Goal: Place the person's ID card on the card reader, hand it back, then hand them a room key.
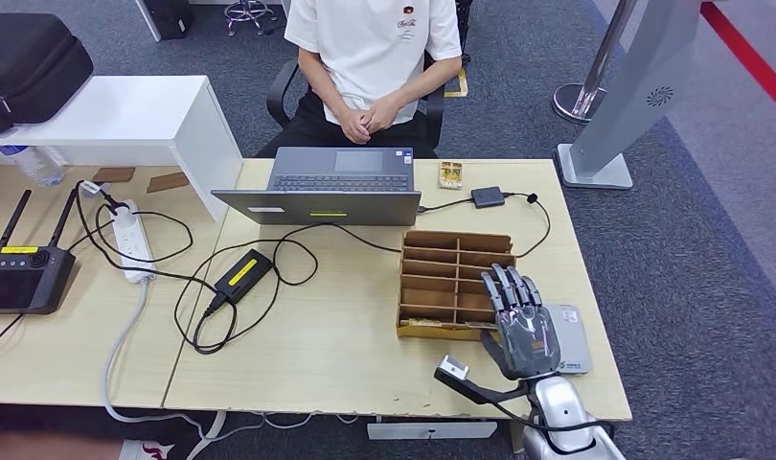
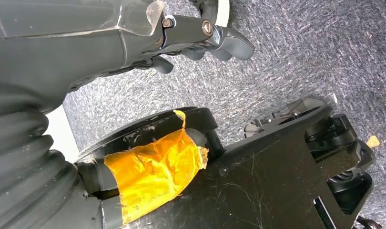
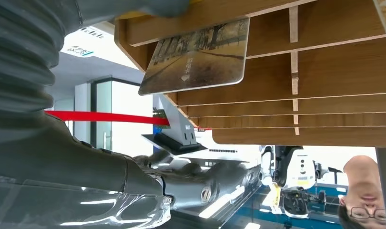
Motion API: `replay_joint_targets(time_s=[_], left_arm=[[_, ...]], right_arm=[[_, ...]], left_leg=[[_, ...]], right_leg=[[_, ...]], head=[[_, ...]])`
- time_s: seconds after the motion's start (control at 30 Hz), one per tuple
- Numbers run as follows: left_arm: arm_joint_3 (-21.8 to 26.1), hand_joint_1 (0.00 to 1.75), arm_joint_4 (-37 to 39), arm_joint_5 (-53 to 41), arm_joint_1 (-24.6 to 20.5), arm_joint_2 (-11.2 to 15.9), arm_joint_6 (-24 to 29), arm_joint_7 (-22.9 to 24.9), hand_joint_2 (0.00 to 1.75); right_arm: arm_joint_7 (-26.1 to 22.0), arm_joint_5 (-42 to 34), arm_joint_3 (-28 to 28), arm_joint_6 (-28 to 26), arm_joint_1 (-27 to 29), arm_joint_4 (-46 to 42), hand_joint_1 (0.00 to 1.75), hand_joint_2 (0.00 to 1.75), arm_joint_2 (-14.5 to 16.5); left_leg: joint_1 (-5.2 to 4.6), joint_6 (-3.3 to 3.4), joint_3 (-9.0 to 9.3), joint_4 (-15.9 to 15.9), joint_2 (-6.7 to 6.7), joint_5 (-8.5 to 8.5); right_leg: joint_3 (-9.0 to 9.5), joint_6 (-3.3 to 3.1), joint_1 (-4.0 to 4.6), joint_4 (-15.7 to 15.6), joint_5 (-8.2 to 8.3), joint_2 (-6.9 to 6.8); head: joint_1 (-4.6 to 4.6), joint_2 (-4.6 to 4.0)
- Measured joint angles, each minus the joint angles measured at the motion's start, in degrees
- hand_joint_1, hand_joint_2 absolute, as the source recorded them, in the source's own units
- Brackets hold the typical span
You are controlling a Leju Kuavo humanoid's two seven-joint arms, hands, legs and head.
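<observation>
My right hand (image 1: 520, 326) hovers over the near right corner of a wooden divider box (image 1: 442, 251), its fingers stretched out and apart with nothing in them. A picture-printed key card (image 3: 196, 55) leans inside the nearest compartment against the box wall (image 3: 324, 71); its edge (image 1: 481, 325) peeks out below my palm. My thumb (image 3: 153, 5) sits just past that wall. A flat grey card reader (image 1: 576, 350) lies on the table beside the box, partly under my hand. My left hand (image 2: 86, 47) hangs over the carpet, holding nothing. The person (image 1: 375, 48) sits behind the table with hands clasped.
A laptop (image 1: 336, 182) stands open at the far edge, with a power brick (image 1: 242, 273) and looping cables to its left. A small black box on a cable (image 1: 488, 196) and a small yellowish item (image 1: 450, 173) lie behind the divider box. A white shelf (image 1: 125, 115) stands far left.
</observation>
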Motion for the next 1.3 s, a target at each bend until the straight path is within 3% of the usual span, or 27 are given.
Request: replay_joint_targets(time_s=[0.1,0.23,1.03,1.3], left_arm=[[0.0,0.0,0.0,0.2,0.0,0.0,-1.1,-0.2,0.0],[0.0,0.0,0.0,0.8,0.1,0.0,-2.2,-1.3,1.75],[0.0,0.0,0.0,2.9,0.1,0.0,-1.5,-4.3,1.75],[0.0,0.0,0.0,3.3,0.1,0.0,-3.4,-4.2,1.75]], right_arm=[[-0.4,-0.5,0.0,0.0,0.0,0.3,1.75,1.75,0.1],[-0.7,-0.6,0.0,0.0,-0.1,0.7,1.75,1.75,0.1],[-0.9,-0.5,-1.2,-0.2,0.3,1.0,1.75,1.75,0.4],[-1.4,-4.2,-1.4,-0.2,-1.8,0.2,1.75,1.75,0.2]], left_leg=[[0.0,0.0,0.0,0.0,0.0,0.0],[0.0,0.0,0.0,0.0,-0.01,0.0],[0.0,0.0,0.0,0.0,0.0,0.0],[0.0,0.0,0.0,0.0,0.01,0.01]], right_leg=[[0.0,0.0,0.0,0.0,0.0,0.0],[0.0,0.0,0.0,0.0,0.0,0.0],[-0.01,0.0,0.0,0.0,0.0,0.0],[-0.01,0.0,0.0,0.0,0.02,0.03]], head=[[0.0,0.0],[-0.01,0.0],[0.0,0.0],[-0.01,0.0]])
